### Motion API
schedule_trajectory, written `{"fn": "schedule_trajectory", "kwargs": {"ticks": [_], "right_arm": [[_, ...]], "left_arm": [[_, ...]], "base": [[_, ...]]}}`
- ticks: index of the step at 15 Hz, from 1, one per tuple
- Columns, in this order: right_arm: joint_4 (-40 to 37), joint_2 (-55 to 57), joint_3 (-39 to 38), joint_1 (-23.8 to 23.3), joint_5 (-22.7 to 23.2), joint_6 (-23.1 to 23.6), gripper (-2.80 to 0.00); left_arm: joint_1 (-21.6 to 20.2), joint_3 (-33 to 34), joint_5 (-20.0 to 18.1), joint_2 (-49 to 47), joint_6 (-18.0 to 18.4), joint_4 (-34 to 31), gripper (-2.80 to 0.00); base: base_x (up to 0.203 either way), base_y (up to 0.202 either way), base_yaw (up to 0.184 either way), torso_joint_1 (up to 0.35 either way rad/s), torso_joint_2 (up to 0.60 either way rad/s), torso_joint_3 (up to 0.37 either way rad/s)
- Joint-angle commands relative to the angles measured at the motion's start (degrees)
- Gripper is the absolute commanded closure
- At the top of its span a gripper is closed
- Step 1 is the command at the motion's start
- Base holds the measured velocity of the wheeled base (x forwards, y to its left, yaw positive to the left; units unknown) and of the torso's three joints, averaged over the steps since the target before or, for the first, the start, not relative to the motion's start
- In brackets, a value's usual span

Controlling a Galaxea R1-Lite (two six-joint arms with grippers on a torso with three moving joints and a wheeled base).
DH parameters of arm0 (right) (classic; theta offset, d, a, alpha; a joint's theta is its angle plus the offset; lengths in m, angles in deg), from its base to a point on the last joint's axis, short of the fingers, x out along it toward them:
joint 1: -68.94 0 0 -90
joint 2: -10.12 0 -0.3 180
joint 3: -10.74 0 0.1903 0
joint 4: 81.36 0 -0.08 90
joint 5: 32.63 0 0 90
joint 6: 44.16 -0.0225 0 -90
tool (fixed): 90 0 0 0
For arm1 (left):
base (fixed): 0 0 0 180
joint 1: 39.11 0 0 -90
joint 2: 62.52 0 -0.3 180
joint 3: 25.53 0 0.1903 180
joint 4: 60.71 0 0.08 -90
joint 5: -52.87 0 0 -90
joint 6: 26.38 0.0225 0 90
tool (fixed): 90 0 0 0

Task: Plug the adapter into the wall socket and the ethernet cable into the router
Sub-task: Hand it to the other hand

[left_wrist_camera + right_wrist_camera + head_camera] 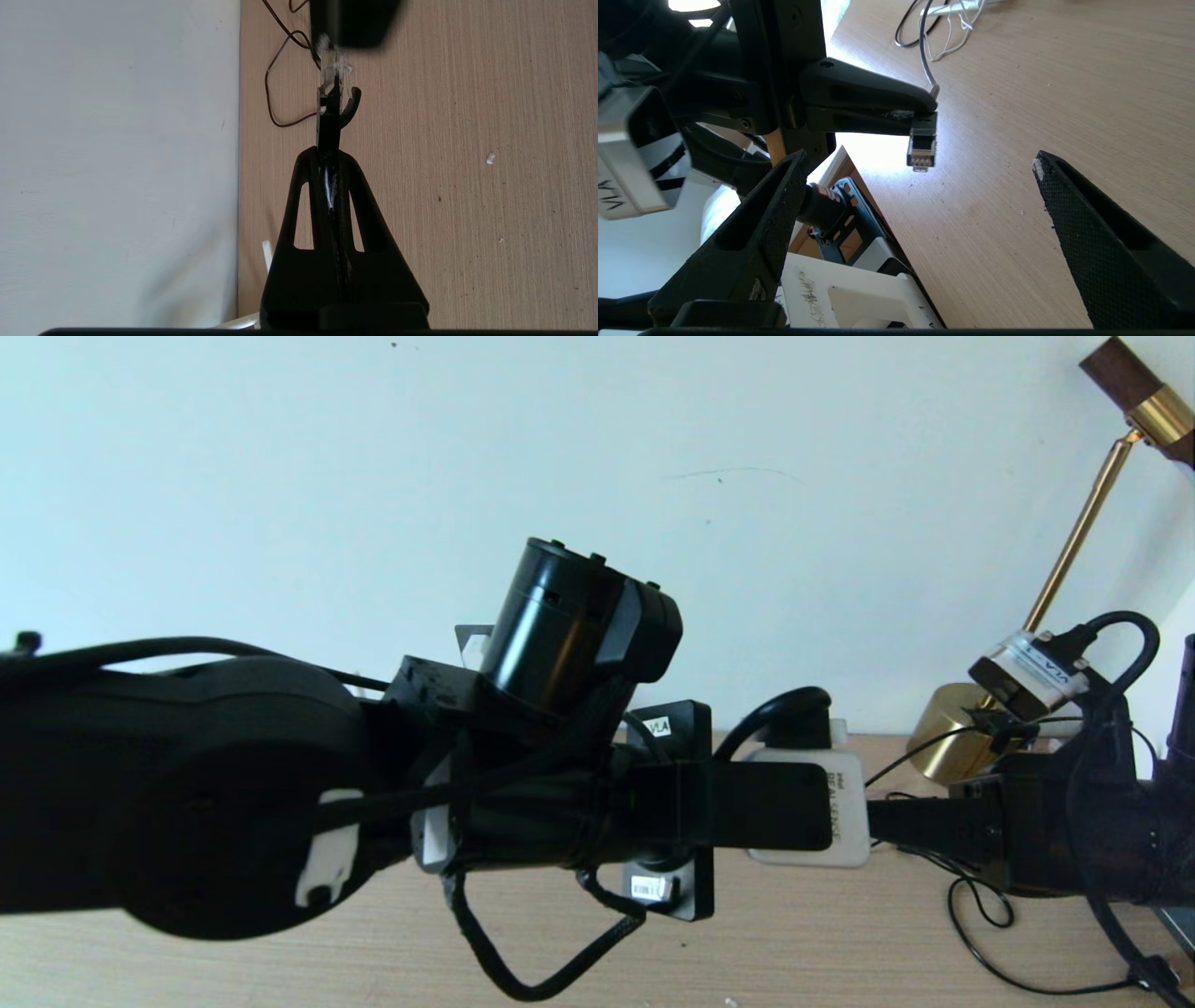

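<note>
Pale wall and wooden worktop (467, 186) behind: left pincer (329, 156), frame centre, clamps the ethernet cable (334, 79); right pincer (920, 196) gapes. Hand over squarely, clip clear.

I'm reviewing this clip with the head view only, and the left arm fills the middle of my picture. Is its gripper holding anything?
Observer: Yes. The left gripper is shut on the boot of the thin grey ethernet cable. The cable's clear plastic clip plug sticks out past the fingertips.
Operator: Is the plug in any port?
Observer: No, it is in the air above the light wooden tabletop.
Operator: And the right gripper?
Observer: The right gripper is open and empty. It points toward that plug without touching it.
</note>
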Motion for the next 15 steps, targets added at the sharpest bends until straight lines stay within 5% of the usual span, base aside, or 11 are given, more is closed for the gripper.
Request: {"fn": "schedule_trajectory", "kwargs": {"ticks": [1,15], "right_arm": [[0.26,0.44,-0.01,1.20,-0.10,-0.20,-2.80],[0.34,1.14,0.17,1.29,-1.60,-0.37,-2.80]], "left_arm": [[0.19,-0.18,-0.07,-0.06,0.30,-0.03,0.00],[0.54,-0.35,0.00,0.11,0.30,-0.03,0.00]], "base": [[0.000,0.000,0.000,0.000,0.00,0.000],[0.000,0.000,0.000,0.000,0.00,0.000]]}}
